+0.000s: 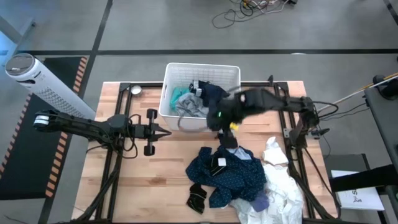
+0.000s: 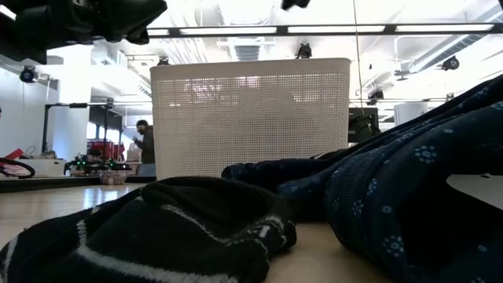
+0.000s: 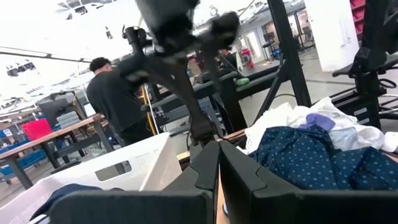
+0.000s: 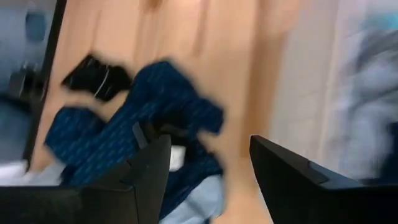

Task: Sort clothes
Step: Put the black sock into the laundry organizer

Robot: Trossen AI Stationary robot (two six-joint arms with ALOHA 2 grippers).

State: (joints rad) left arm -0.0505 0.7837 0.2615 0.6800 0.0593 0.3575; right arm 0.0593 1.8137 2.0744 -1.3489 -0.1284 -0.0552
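Clothes point(image 1: 233, 177) lie piled on the table point(image 1: 143, 180), the right gripper point(image 1: 229, 134) hovers open between pile and basket point(image 1: 171, 78), and the left gripper point(image 1: 166, 131) waits closed.

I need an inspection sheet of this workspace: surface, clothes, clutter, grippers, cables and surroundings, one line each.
Surface: wooden table, mostly bare on its left part.
Job's things: dark blue patterned garment, black piece with white stripes, white pieces and a purple piece piled on the table; teal, grey and navy clothes in the white basket.
Clutter: a small round tin or dish on the table, left of the basket.
Grippers: left gripper shut, empty, beside the basket; right gripper open, empty, above the patterned garment.
Cables: loose cables on the floor beyond the table.
Surroundings: a white tower fan left of the table; a person in the room behind.
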